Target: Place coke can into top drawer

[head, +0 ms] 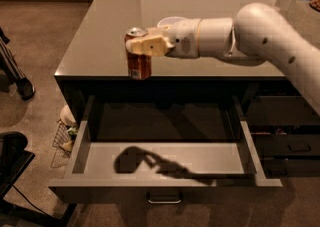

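My gripper (140,46) is shut on the red coke can (138,64) and holds it upright in the air, over the front edge of the counter and above the back left part of the open top drawer (165,163). The can has a silver top. The drawer is pulled out wide, grey inside, with a small silver handle (164,200) on its front. The shadow of my arm and the can falls on the drawer floor. My white arm (235,38) reaches in from the right.
A white bowl (171,21) on the grey counter (100,46) is mostly hidden behind my arm. Narrower dark drawers (290,141) are at the right. A wire basket (62,138) stands on the floor at the left, and a dark chair base (12,166) is at the lower left.
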Controlling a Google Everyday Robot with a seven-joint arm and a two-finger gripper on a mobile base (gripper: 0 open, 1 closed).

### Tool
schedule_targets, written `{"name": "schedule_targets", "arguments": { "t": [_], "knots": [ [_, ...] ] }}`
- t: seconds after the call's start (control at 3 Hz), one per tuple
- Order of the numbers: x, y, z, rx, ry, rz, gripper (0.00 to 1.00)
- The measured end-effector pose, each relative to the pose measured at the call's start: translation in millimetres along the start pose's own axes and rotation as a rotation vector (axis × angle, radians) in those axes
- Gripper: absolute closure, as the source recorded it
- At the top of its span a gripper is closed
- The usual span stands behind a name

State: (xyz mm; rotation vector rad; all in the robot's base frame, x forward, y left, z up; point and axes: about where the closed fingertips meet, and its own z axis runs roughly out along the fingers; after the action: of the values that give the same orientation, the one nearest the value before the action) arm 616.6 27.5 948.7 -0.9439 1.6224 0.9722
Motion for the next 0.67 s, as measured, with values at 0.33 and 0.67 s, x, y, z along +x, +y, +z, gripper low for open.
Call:
{"name": "schedule_targets", "arguments": {
  "t": [0.33, 0.67],
  "knots": [
    [39, -5, 24, -0.015, -0.023, 0.001, 1.0],
    [96, 20, 27, -0.059, -0.026, -0.046, 1.0]
  ]
}}
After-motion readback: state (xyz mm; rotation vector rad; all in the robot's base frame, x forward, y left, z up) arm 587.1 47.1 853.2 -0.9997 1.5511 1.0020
